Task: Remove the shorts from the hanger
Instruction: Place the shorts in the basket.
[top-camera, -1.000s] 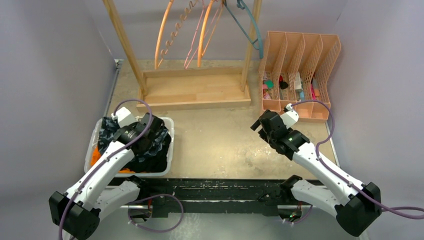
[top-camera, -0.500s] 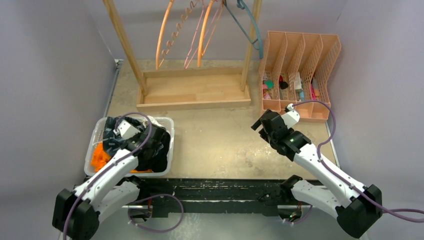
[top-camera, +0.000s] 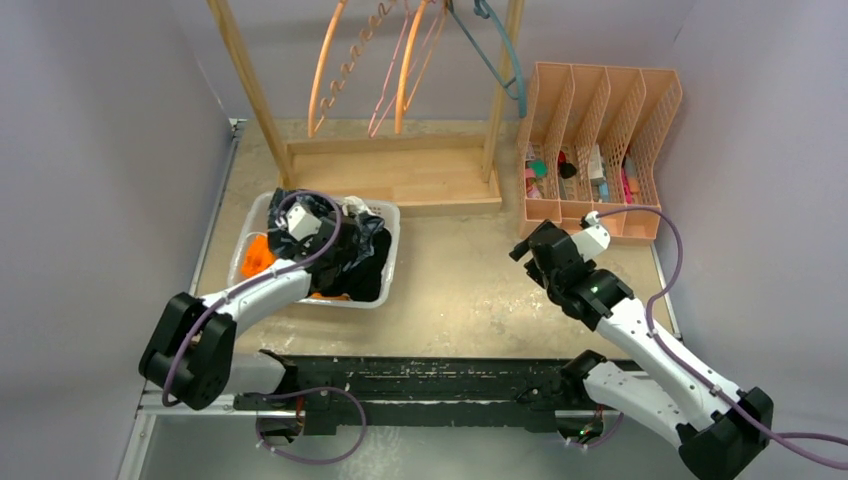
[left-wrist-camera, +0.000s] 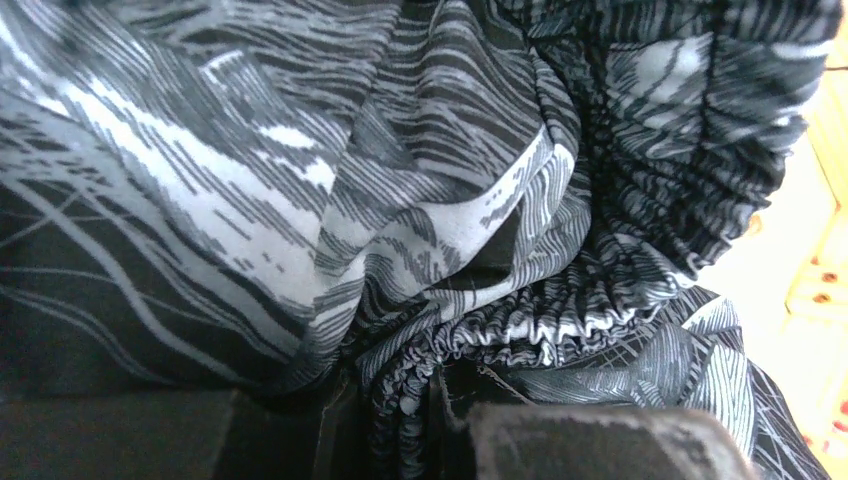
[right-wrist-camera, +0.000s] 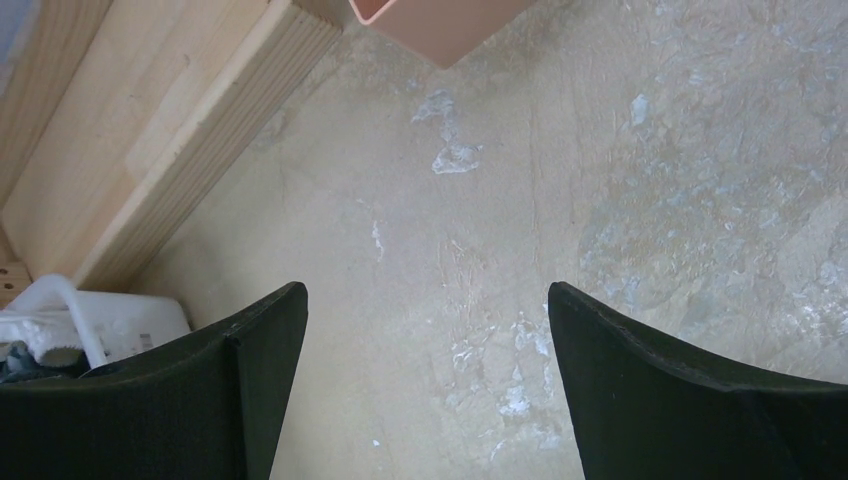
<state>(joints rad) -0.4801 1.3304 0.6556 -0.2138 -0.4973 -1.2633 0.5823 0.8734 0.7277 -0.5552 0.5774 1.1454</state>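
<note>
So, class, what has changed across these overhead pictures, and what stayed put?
The white bin has slid away from the near edge and rightward, toward the wooden rack base, with the left gripper inside it, in the camo shorts. The right gripper, open, the hangers and the organizer barely moved.

Shorts (top-camera: 364, 262) heaped in white bin (top-camera: 395, 242), crumpled (black uppermost, orange at left edge)
</note>
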